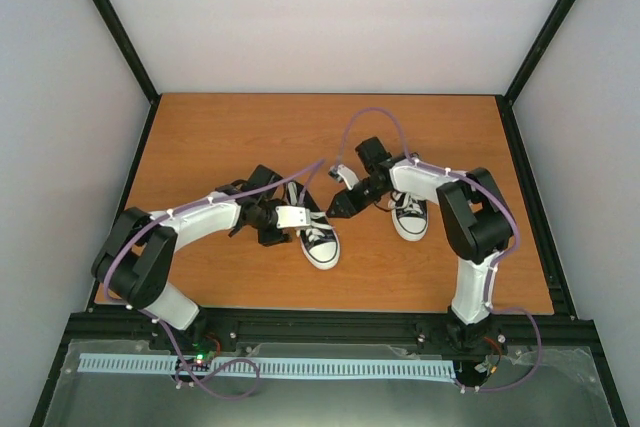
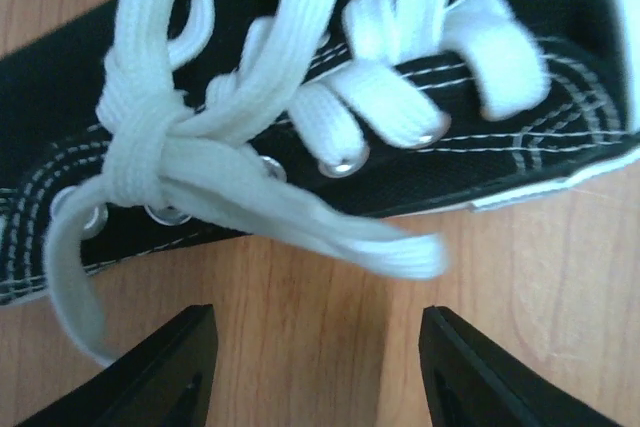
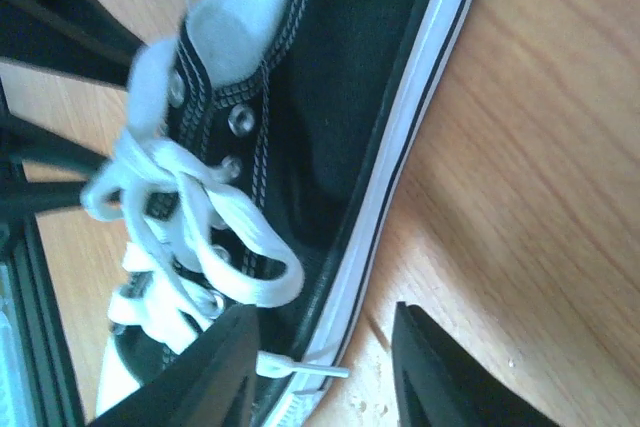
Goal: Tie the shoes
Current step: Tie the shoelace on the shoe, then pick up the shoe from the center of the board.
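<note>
Two black sneakers with white toe caps and white laces lie on the wooden table. The left shoe sits between both grippers; the right shoe lies under the right arm. In the left wrist view the left shoe has a knot with a lace loop hanging over its side. My left gripper is open and empty just beside that loop. My right gripper is open and empty over the shoe's sole edge, near another lace loop and a lace tip.
The wooden table is ringed by a black frame and pale walls. A black rail with a white cable chain runs along the near edge. Purple cables arc over the arms.
</note>
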Action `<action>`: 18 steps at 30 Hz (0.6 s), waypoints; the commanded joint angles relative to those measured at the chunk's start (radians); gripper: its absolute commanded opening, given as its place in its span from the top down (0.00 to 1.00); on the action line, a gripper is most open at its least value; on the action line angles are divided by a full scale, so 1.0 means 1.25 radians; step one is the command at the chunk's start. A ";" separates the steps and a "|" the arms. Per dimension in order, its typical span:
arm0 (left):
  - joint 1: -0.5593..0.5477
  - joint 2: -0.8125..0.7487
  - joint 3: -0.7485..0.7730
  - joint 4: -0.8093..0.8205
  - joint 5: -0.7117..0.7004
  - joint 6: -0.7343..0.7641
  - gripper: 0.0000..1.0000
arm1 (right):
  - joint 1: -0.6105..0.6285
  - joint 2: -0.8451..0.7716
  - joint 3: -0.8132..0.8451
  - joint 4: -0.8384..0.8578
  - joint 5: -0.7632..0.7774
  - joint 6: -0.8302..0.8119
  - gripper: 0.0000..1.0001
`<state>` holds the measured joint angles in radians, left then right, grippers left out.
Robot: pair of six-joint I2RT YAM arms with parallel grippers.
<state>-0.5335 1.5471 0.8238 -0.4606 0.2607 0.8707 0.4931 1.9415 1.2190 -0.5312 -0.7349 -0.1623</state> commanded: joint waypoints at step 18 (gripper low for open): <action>0.060 -0.413 -0.065 0.023 -0.035 -0.437 0.00 | 0.236 0.098 0.309 0.039 0.477 0.240 0.31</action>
<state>-0.4744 1.0504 0.7662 -0.5648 0.2977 0.5907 0.7475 1.9572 1.5108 -0.4778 -0.3046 0.0544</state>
